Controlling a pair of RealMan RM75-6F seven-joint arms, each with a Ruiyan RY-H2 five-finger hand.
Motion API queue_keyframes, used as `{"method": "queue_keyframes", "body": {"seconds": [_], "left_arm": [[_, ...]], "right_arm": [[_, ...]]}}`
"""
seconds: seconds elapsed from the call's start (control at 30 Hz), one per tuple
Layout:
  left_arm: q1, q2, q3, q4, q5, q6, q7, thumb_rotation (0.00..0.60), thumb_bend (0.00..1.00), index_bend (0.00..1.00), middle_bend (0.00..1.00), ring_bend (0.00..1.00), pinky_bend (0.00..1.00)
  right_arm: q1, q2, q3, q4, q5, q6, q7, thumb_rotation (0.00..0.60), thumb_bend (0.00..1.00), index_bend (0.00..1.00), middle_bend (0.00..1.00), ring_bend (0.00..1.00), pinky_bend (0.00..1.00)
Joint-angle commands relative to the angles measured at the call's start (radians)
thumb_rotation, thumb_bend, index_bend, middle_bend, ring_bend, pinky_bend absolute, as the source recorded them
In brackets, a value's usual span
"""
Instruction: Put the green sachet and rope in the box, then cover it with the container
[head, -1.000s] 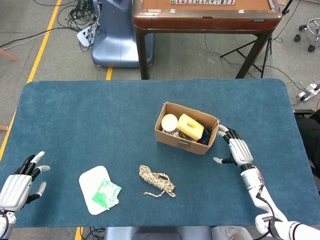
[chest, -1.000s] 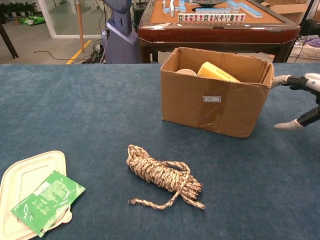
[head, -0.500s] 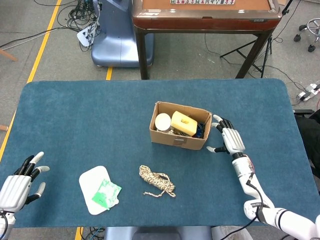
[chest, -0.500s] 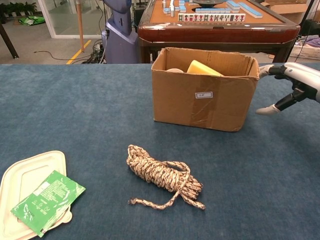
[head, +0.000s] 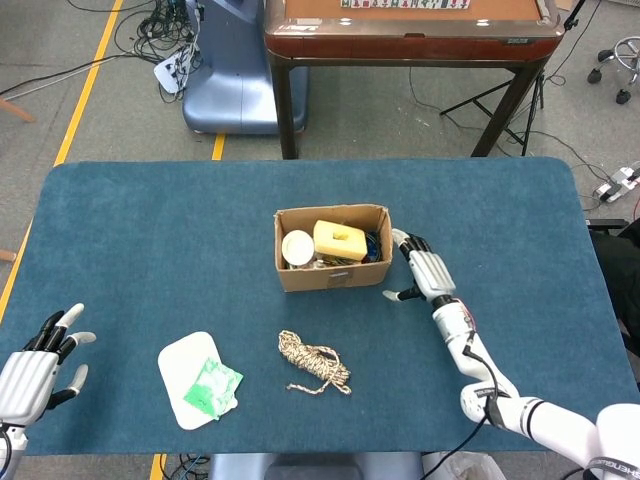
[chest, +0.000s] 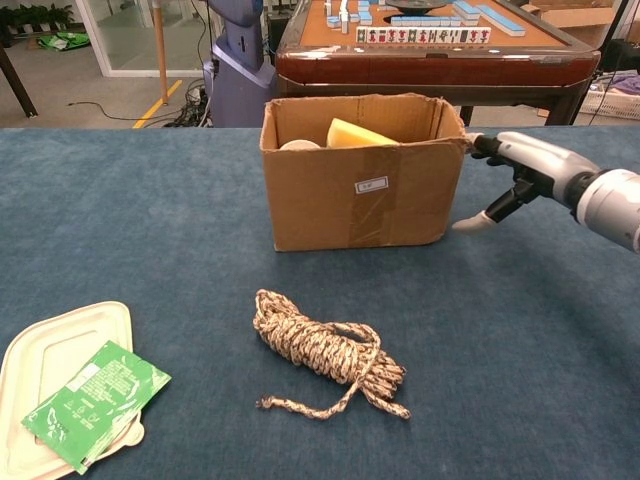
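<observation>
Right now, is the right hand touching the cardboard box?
Touching. In the chest view the right hand has its upper fingertips against the box's top right corner; the head view shows no gap between them.

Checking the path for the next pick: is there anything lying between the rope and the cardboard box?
No. In the chest view only bare blue table cloth shows between the rope and the box.

Sachet (head: 213, 387) on container (head: 182, 370), left of rope (head: 314, 363)
</observation>
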Motion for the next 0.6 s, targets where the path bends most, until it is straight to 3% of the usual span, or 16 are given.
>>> {"method": "queue_keyframes", "body": {"seconds": [0.03,0.6], "left_arm": [[0.001,0.001,0.000,0.000,0.000,0.001,-0.002,0.600,0.41,0.32,0.07,0.01,0.28],[0.007,0.010,0.000,-0.008,-0.004,0.001,0.000,0.600,0.41,0.32,0.07,0.01,0.29]], "right_arm": [[0.015,-0.014,-0.002,0.003,0.004,-0.019,0.002,0.600,0.00,0.00,0.00,0.00,0.04],[0.090,-0.042,-0.004,-0.041,-0.001,-0.140,0.113,0.600,0.00,0.00,0.00,0.00,0.04]]}}
